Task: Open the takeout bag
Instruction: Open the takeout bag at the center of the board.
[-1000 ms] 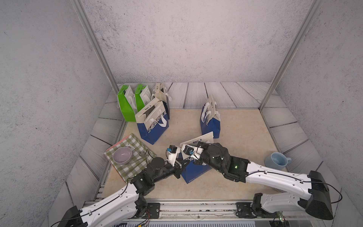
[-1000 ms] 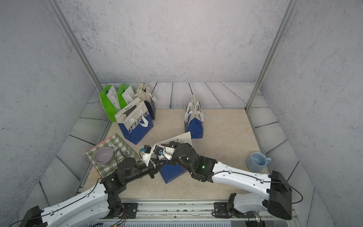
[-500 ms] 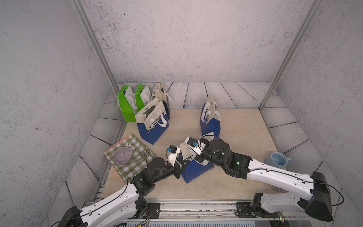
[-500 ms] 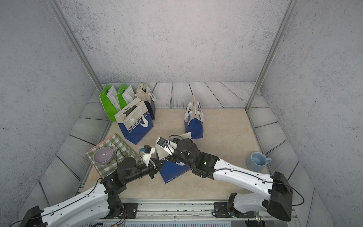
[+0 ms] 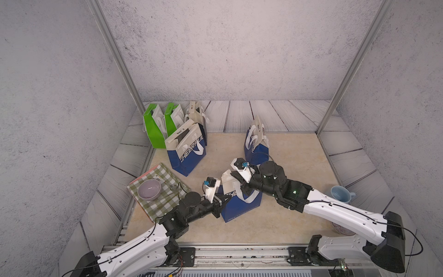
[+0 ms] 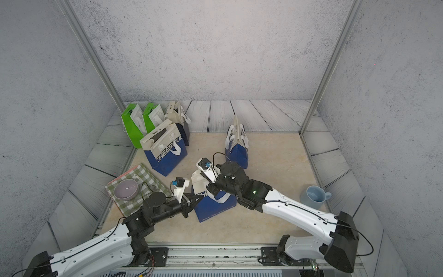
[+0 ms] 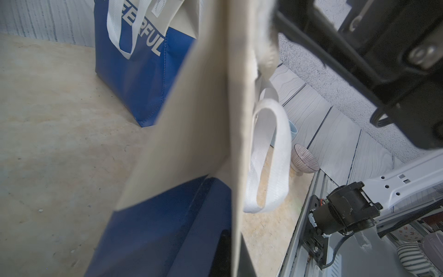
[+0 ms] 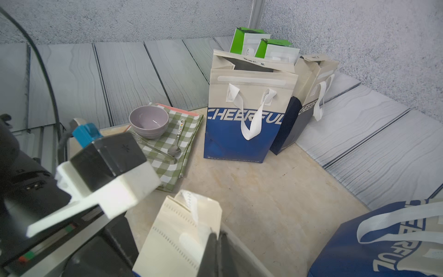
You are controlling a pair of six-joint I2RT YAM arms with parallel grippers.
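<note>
The takeout bag (image 5: 242, 203) (image 6: 213, 208), cream above and blue below with white strap handles, stands at the front middle of the table between both arms. My left gripper (image 5: 224, 197) (image 6: 197, 197) is shut on the bag's side edge. In the left wrist view that cream edge (image 7: 236, 182) runs down between its dark fingers (image 7: 225, 254). My right gripper (image 5: 239, 185) (image 6: 211, 187) comes from the right and is shut on the bag's cream top rim (image 8: 182, 235), its two fingers (image 8: 211, 254) pressed together. The bag's mouth looks narrow.
A larger blue bag (image 5: 187, 151), two green bags (image 5: 153, 129) and a dark bag stand at the back left. A small blue bag (image 5: 255, 146) stands behind the right wrist. A checked cloth (image 5: 167, 199) holds a purple bowl (image 5: 149, 189). A blue mug (image 5: 340, 194) stands at right.
My right gripper has turned almost on the spot with the bag's top rim, and the flap that lay spread out is now drawn upright. The left arm has stayed put.
</note>
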